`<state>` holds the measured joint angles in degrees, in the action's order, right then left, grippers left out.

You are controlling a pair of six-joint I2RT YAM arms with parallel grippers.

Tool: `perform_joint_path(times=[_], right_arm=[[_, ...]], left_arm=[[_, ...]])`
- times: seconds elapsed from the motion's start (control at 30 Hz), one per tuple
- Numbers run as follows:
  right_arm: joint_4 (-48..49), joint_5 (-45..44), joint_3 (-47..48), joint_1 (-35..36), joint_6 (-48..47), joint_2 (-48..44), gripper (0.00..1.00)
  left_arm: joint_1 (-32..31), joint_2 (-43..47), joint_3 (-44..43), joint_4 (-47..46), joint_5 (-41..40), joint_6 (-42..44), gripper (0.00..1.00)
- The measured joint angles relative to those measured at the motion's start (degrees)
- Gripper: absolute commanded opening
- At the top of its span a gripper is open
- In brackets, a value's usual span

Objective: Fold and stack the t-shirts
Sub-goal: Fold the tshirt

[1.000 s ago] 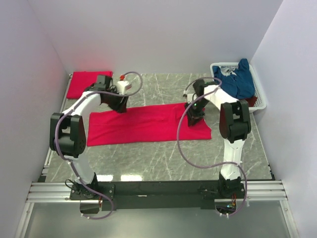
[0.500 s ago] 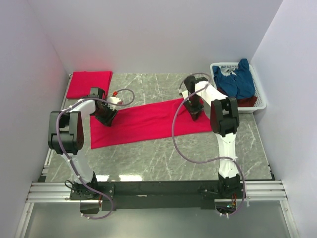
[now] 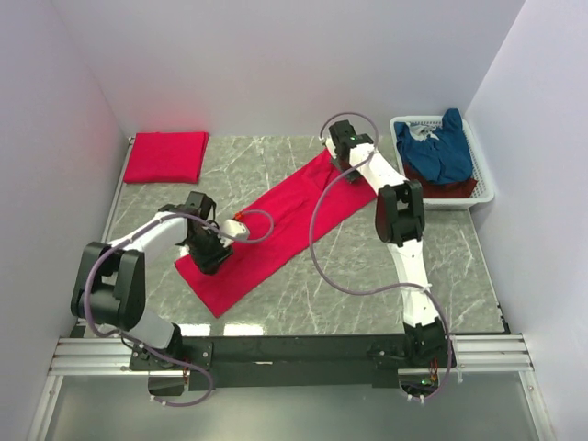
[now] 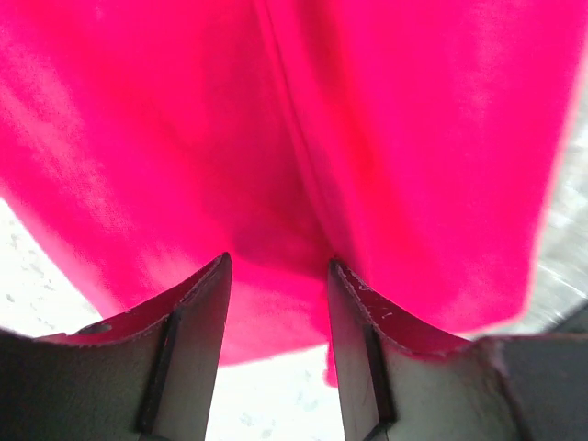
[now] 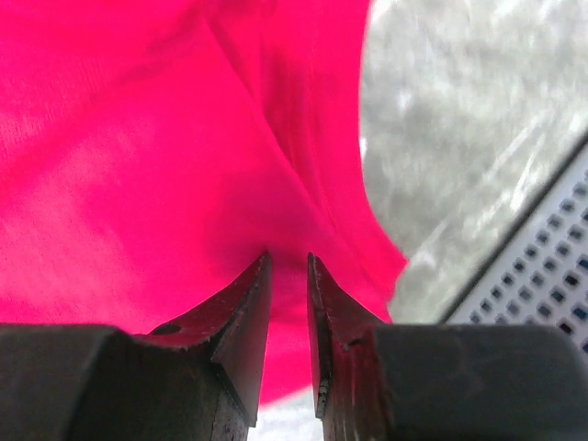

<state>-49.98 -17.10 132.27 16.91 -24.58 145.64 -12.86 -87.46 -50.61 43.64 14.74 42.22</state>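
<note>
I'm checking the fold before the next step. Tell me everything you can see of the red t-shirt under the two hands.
The red t-shirt is bright red soft cloth, folded into a long narrow strip with a crease running along it. It lies on the grey marbled table, slanting from near left to far right. The left hand rests on its near end and the right hand rests on its far end.
</note>
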Motion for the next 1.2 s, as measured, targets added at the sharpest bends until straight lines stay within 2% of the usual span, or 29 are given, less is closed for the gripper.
perform_joint_path(times=[0.13,0.27,0.43,0.6,0.73,1.0,1.2], right_arm=[[2.8,1.2,-10.3,-1.4,0.4,-8.3,0.3],[1.2,6.7,-12.1,-3.9,3.0,-17.3,0.31],[-3.5,17.9,-12.1,-5.8,8.1,-25.1,0.29],[-8.7,31.9,-17.1,-5.9,13.2,-25.1,0.28],[-11.6,37.6,-23.7,-6.4,15.8,-24.6,0.27],[-12.4,39.3,-25.9,-9.6,18.4,-24.7,0.19],[-13.0,39.3,-25.9,-11.9,18.6,-24.7,0.16]], left_arm=[[1.4,1.0,-4.1,3.3,1.4,-1.0,0.56],[1.7,1.0,-12.4,3.4,3.5,-1.4,0.57],[-5.6,0.7,-17.0,0.4,5.1,-1.3,0.53],[-14.5,-4.9,-17.0,-1.5,4.5,-1.4,0.47],[-19.7,-9.2,-16.0,-3.1,1.8,-1.8,0.41],[-28.7,-15.5,-14.7,-4.1,-4.7,-4.2,0.33],[-36.5,-20.1,-21.0,-1.3,-3.4,-8.1,0.32]])
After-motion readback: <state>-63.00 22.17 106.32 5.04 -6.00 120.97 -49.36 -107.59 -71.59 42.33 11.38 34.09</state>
